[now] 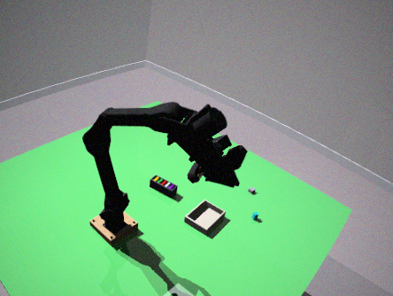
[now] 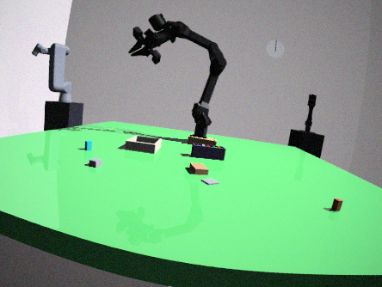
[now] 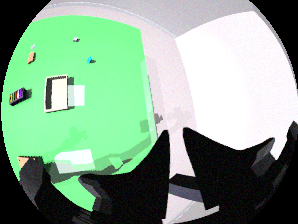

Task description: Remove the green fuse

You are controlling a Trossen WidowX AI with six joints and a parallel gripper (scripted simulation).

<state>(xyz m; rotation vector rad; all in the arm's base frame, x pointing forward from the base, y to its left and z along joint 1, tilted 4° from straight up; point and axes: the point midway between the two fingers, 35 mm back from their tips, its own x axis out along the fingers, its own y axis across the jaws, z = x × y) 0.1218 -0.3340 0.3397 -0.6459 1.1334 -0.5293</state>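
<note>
We see the black parallel-jaw gripper (image 2: 138,48) high above the green mat (image 1: 274,248), fingers nearly together with nothing between them. The small green fuse (image 1: 159,181) sits in its slot in the dark rectangular fuse block (image 1: 163,184), beside the open grey square tray (image 1: 205,216), well below the gripper.

Glossy bright-green table (image 2: 258,223), smooth and mirror-like, carrying faint reflections. Matt black arm (image 2: 211,64) with a plastic-like finish. Pale wood-coloured square base plate (image 1: 129,222) under the arm. Matt light-grey-walled square tray (image 1: 193,218) with a pale floor. Dull dark fuse block (image 1: 156,186).
</note>
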